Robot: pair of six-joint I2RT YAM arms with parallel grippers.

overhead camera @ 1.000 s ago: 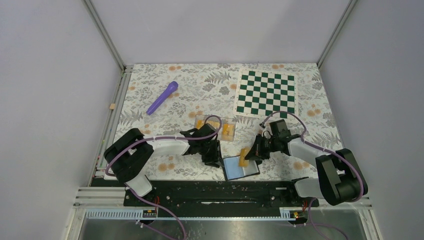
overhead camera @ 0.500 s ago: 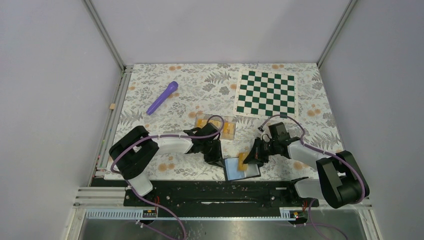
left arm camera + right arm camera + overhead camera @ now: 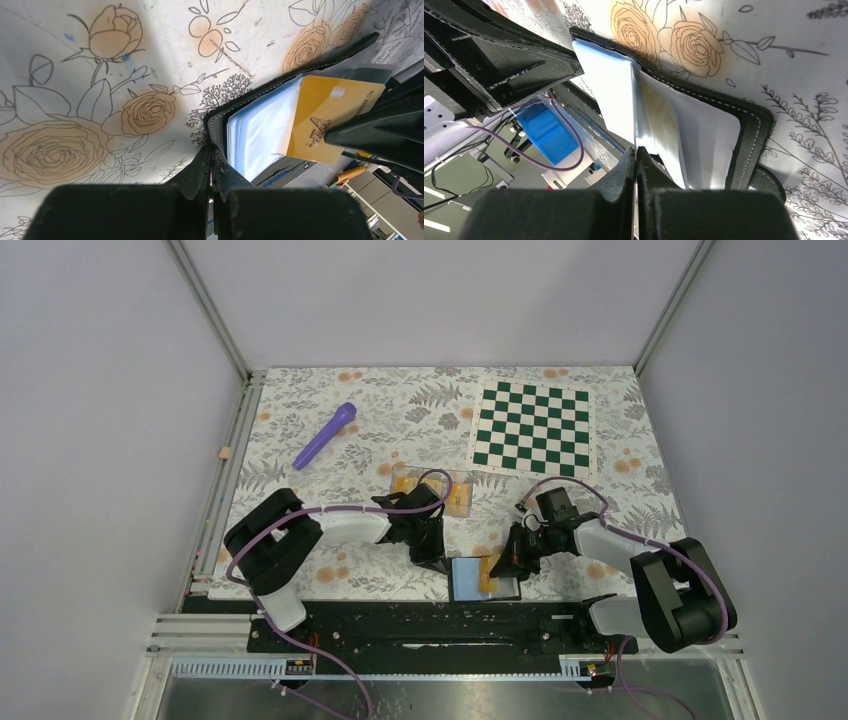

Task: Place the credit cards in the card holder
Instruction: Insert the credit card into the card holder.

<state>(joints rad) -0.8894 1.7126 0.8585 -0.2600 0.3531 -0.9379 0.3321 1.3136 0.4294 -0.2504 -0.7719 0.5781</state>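
Now clenched after narrowing over the last second, the left gripper [image 3: 210, 159] nips what looks like the left cover's corner of the card holder [image 3: 260, 127], though its own fingers half hide the contact. The right gripper [image 3: 636, 159] stays clamped on a credit card [image 3: 330, 117], which has moved a little towards the holder's near edge and lies across its pale sleeves. With the holder pinned, pushing the card into a pocket looks feasible. Spare cards [image 3: 457, 500] wait in the clear box [image 3: 447, 480] just beyond the holder.
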